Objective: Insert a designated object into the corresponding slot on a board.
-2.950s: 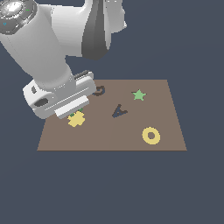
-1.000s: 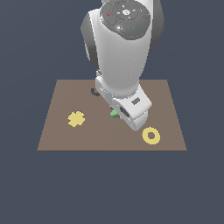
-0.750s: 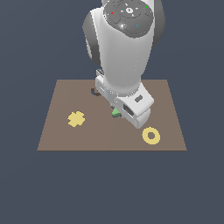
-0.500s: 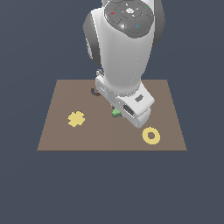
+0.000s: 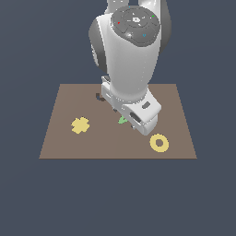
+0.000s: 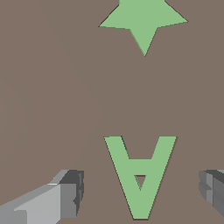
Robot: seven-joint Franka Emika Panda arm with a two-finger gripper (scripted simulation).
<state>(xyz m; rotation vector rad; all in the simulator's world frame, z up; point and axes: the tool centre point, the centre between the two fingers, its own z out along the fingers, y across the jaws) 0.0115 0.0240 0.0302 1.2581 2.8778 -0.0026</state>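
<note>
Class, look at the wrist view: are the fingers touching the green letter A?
No: the fingers stand apart from the green letter A, with bare board between.

White arm (image 5: 131, 60) looms over brown board (image 5: 64, 133) — hides its middle. Green sliver (image 5: 122, 120) peeks beside wrist housing. Yellow cross (image 5: 80, 125) on exterior view's left, yellow ring (image 5: 159, 143) right — hand's opening unseen.
</note>
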